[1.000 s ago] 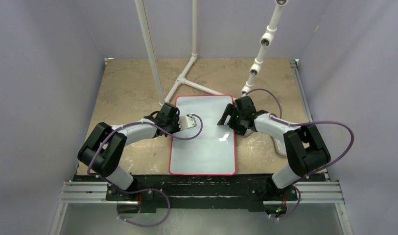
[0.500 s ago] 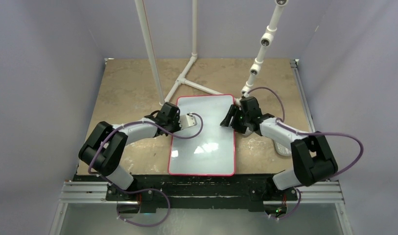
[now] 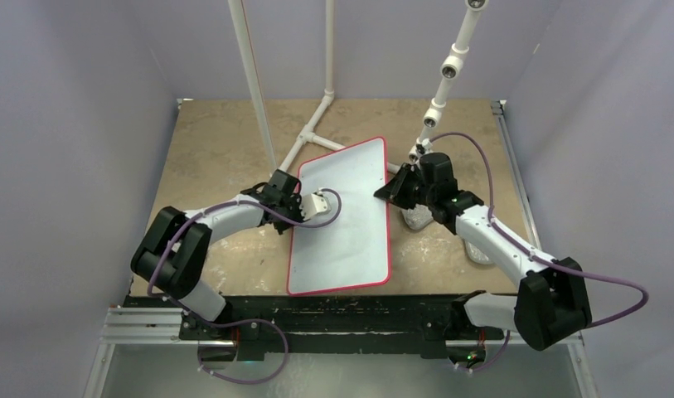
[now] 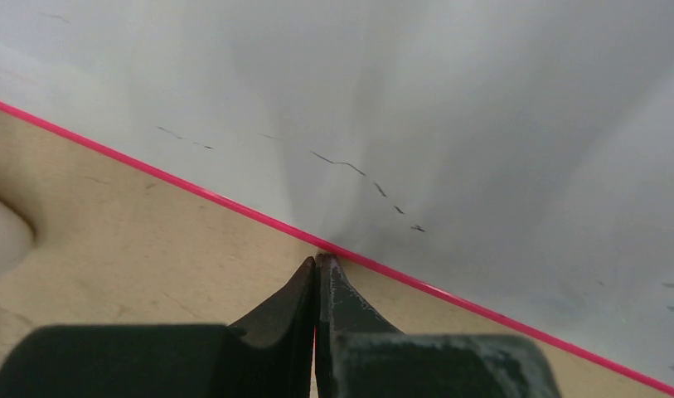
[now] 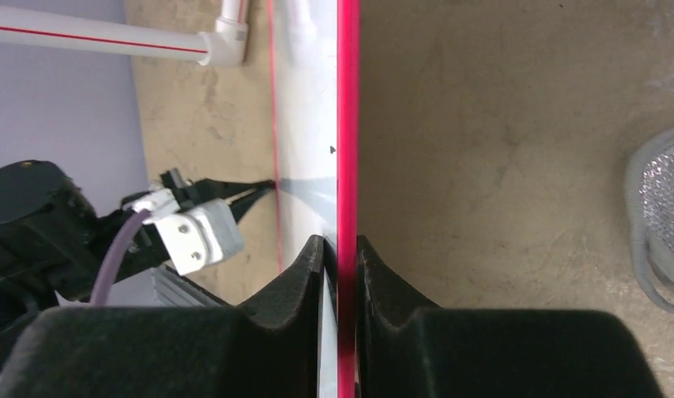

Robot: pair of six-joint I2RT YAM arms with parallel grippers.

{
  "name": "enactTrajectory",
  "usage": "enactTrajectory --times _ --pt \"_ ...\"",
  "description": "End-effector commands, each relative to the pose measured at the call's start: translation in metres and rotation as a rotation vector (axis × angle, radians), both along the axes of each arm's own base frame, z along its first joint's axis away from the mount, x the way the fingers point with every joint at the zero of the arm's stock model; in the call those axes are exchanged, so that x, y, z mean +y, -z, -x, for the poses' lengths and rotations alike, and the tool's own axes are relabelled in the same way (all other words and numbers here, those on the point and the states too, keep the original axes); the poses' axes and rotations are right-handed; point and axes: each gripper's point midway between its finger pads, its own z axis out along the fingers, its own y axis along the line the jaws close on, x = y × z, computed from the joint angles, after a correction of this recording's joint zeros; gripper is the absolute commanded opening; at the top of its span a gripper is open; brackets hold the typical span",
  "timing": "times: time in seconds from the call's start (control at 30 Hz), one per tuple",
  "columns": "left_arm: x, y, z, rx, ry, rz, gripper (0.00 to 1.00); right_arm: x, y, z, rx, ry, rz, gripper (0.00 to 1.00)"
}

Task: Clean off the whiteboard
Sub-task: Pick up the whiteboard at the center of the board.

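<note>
We found the whiteboard (image 3: 343,217) lying aslant in the middle of the table (image 3: 221,137), its near short edge by the arms' bases and its far right corner swung toward the white pipe frame (image 3: 315,137). In the top view that far edge overlapped the pipe running along the table.

The right gripper (image 5: 340,245) was clamped on the board's right long edge. Its wrist view showed the red border edge-on between the two fingers, with that side raised off the table. The left gripper (image 4: 317,264) was pinched closed with nothing between its fingers, the tips meeting the red border of the left long edge.

A few faint black strokes (image 4: 343,164) lay on the white surface near that edge.

A silvery wrinkled pad (image 5: 661,217) sat on the table just beside the board's right edge, under the right arm. Bare table lay to the left of the board and beyond it on both sides of the pipes. On the right the tabletop ran out to the metal rail (image 3: 509,157).
</note>
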Motion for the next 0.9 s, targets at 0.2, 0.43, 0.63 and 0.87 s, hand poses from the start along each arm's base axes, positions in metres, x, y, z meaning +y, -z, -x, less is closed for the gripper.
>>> enactTrajectory --times 0.2,0.43,0.63,0.87 --pt "-0.032 -0.025 0.052 0.219 0.068 0.181 0.0 0.028 -0.043 0.008 -0.06 -0.108 -0.037 0.29" --pt "-0.026 -0.036 0.049 0.199 0.055 0.179 0.0 0.022 -0.066 0.003 -0.096 -0.081 0.029 0.0" --pt "-0.012 -0.093 0.022 0.091 -0.008 0.214 0.34 0.021 -0.092 -0.004 -0.132 -0.094 0.111 0.0" --pt "0.022 -0.18 0.0 -0.061 -0.125 0.293 0.68 0.02 -0.121 -0.017 -0.174 -0.127 0.318 0.0"
